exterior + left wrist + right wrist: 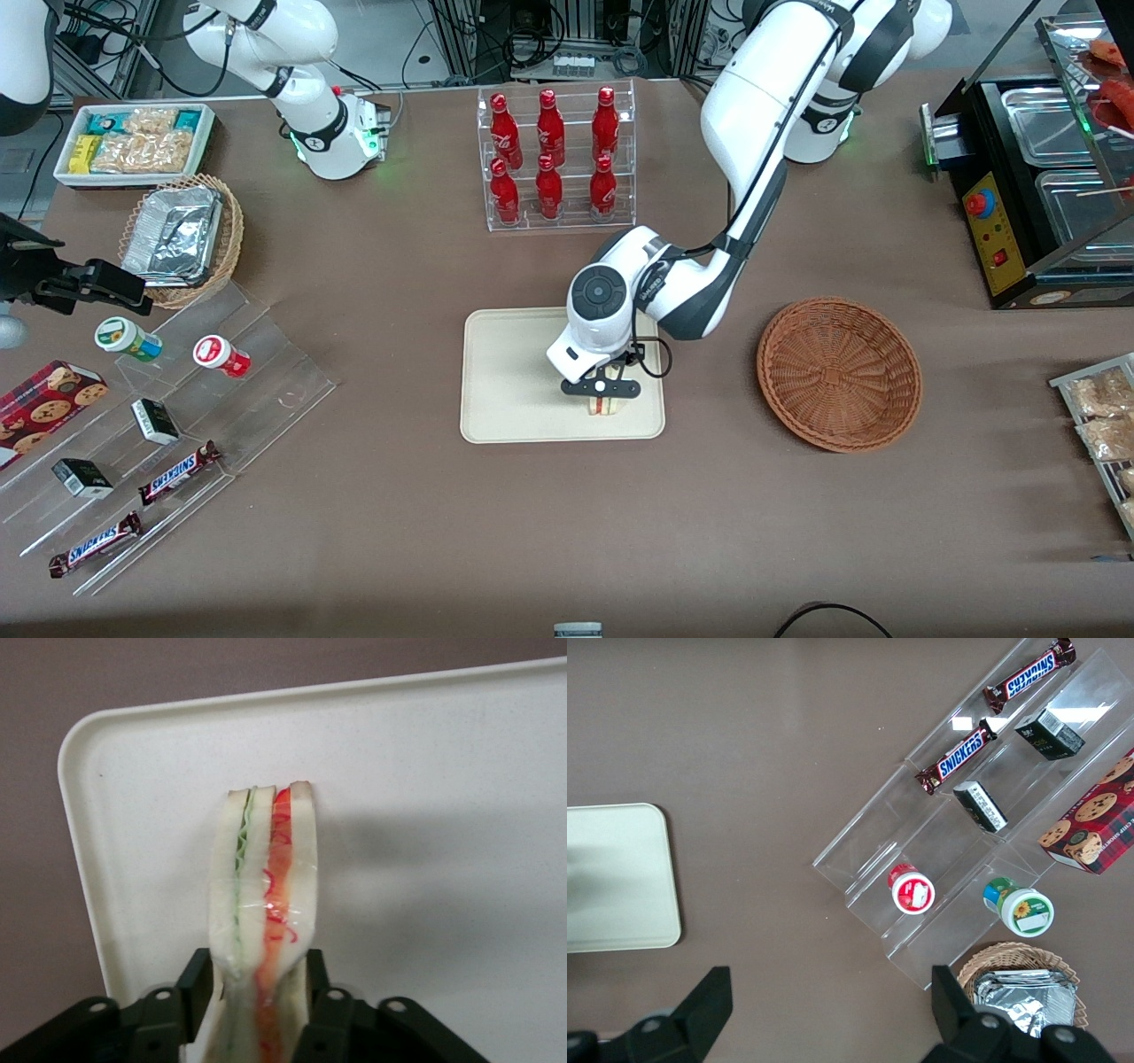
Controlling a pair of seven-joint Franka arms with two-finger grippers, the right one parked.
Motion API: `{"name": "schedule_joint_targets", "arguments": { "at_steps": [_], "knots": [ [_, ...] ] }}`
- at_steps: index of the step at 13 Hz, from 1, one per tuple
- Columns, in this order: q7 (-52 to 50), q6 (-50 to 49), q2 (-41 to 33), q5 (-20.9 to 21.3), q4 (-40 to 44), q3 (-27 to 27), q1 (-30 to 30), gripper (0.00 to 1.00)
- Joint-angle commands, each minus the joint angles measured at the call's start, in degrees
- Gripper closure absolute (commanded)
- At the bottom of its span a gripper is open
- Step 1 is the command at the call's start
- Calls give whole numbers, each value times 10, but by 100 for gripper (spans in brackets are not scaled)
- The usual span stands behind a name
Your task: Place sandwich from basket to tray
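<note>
My left gripper (604, 397) is shut on the sandwich (606, 407), a wrapped wedge of white bread with green and red-orange filling. It holds the wedge over the part of the cream tray (505, 390) nearest the front camera. In the left wrist view the black fingers (197, 988) pinch the sandwich (266, 877) from both sides, and its free end points toward the tray's near edge. I cannot tell whether it touches the tray floor. The dark-brown wicker basket (839, 372) stands beside the tray toward the working arm's end, with nothing in it.
A clear rack of red bottles (554, 159) stands farther from the front camera than the tray. A stepped acrylic shelf (177, 443) with snack bars and cups, a tan basket of foil containers (182, 237) and a white snack bin (133, 142) lie toward the parked arm's end.
</note>
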Motion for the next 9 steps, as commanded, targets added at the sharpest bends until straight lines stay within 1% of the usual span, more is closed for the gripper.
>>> {"name": "schedule_joint_targets", "arguments": {
  "at_steps": [1, 4, 7, 9],
  "knots": [
    [-13, -5, 0, 32, 22, 7, -9, 0],
    [-15, -2, -18, 29, 35, 9, -4, 0],
    [-7, -6, -44, 18, 40, 37, -1, 0],
    [-3, -6, -60, -22, 40, 67, -1, 0]
  ]
}}
